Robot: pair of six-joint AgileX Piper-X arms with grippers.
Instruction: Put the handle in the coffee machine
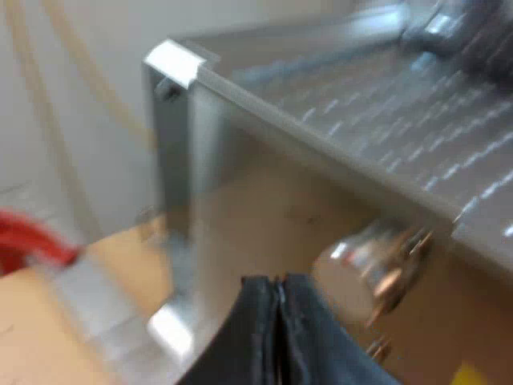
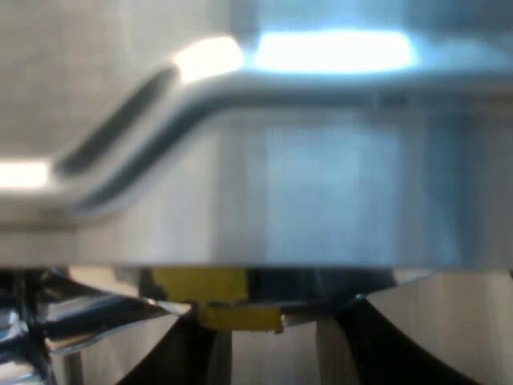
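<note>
Wooden table [image 1: 32,337]; espresso machine [image 1: 264,200] on it.

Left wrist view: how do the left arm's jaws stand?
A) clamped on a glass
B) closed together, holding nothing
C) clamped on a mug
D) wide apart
B: the two black jaws meet with no gap and nothing between them, next to the shiny knob on the coffee machine.

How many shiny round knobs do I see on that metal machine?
1. A chrome knob sits on the espresso machine, on its steel panel just past the tips of the left gripper. More may be hidden.
</note>
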